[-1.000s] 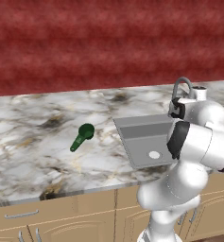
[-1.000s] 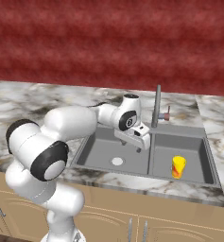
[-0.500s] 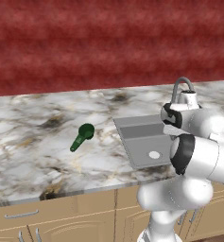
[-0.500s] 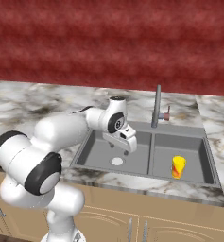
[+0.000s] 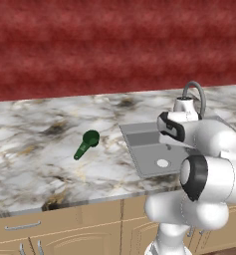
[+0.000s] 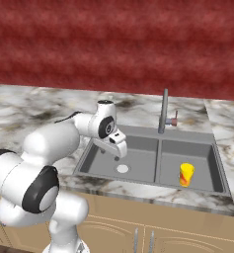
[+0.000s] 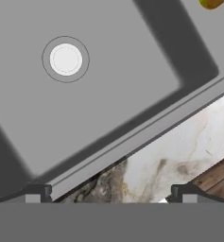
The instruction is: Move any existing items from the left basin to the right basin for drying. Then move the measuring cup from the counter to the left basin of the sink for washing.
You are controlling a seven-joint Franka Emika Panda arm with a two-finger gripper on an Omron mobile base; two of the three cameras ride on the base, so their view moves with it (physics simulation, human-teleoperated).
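Measuring cup (image 5: 86, 144) lies well left of the empty gripper (image 6: 119, 150) (jaws spread).

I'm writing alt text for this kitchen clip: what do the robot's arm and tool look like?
The arm is glossy white, built of rounded, bulbous segments with black bands and discs at the joints. A thin dark cable runs along its forearm. The tool is a small white block; its two finger tips are short, dark grey and squared.

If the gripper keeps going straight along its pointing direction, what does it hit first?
Probably the edge of the left basin: the open gripper points down over the basin's rim, where grey wall meets the marble counter. Nothing lies in between. Depth is unclear, so it could be the basin floor instead.
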